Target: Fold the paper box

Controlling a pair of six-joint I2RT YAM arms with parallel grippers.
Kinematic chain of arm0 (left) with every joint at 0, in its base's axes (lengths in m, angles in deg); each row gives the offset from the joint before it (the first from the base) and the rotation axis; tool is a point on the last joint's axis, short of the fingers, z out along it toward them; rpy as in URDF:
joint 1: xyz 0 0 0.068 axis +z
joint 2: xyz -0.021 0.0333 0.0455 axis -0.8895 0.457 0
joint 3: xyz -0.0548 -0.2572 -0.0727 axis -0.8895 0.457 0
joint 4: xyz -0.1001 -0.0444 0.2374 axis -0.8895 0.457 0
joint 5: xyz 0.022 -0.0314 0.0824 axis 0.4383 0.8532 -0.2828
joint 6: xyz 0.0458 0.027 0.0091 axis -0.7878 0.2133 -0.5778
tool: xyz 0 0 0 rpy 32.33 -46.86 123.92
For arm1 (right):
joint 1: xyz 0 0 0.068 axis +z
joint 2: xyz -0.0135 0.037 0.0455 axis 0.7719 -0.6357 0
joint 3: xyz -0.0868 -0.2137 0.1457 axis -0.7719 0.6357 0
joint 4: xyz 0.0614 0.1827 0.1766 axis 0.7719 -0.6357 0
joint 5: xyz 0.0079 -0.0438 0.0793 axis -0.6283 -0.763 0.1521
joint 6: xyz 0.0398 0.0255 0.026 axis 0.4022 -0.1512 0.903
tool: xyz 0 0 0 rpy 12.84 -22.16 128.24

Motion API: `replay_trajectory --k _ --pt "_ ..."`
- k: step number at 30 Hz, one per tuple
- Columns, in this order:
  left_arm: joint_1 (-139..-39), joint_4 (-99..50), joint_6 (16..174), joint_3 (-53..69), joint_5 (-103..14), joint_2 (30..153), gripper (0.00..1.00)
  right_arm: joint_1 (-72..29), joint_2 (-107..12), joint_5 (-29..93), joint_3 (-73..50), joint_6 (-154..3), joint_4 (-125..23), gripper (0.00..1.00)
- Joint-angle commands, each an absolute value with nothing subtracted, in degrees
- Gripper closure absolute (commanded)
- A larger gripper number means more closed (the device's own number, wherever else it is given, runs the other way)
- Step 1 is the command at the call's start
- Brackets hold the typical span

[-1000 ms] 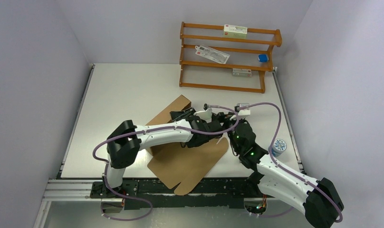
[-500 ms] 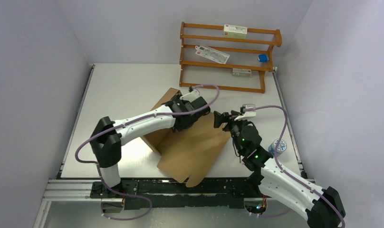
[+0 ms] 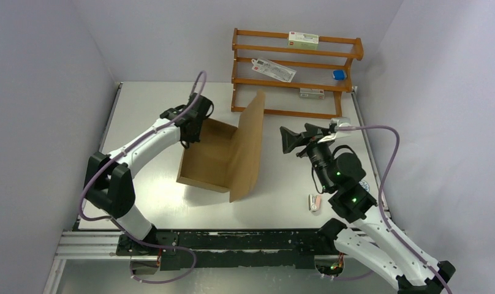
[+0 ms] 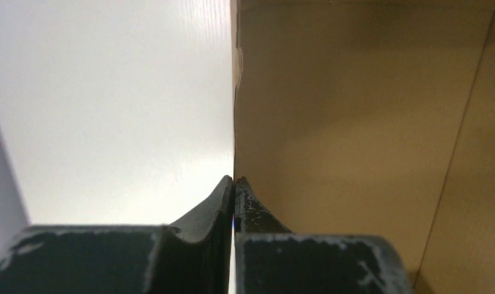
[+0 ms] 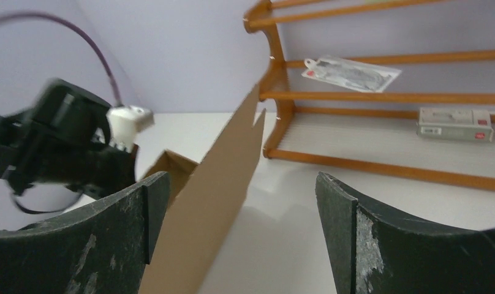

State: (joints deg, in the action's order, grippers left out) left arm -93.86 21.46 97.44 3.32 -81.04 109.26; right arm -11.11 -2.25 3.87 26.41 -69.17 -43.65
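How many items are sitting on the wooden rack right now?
4: white-green carton on the top shelf, flat packet below it, blue object at the right end, small white box lower down. Others may be hidden.

Wooden rack (image 3: 282,111) stands at the far side of the white table (image 3: 153,104), by the back wall. Top tier: one white-green carton (image 3: 302,40). Middle tier: a flat clear packet (image 3: 274,70), lying askew, and a small blue item (image 3: 338,75) at the right end. Bottom tier: a small white box (image 3: 312,93). A small pale item (image 3: 314,202) lies near the table's front right; type not discernible.
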Motion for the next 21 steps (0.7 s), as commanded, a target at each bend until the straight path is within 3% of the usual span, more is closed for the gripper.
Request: replay_trajectory --k 1,7,21 --pt "-89.19 15.14 103.91 8.23 -65.24 107.32 0.95 -11.32 -3.3 8.63 21.68 -68.45 -50.36 0.07" --pt "-84.31 9.5 115.96 17.74 -57.82 103.89 0.95 -11.33 -2.53 11.33 22.97 -66.31 -53.2 0.07" --pt "-86.95 -3.0 152.71 37.85 -65.61 92.36 0.95 -10.6 0.67 16.17 26.26 -64.52 -52.94 0.06"
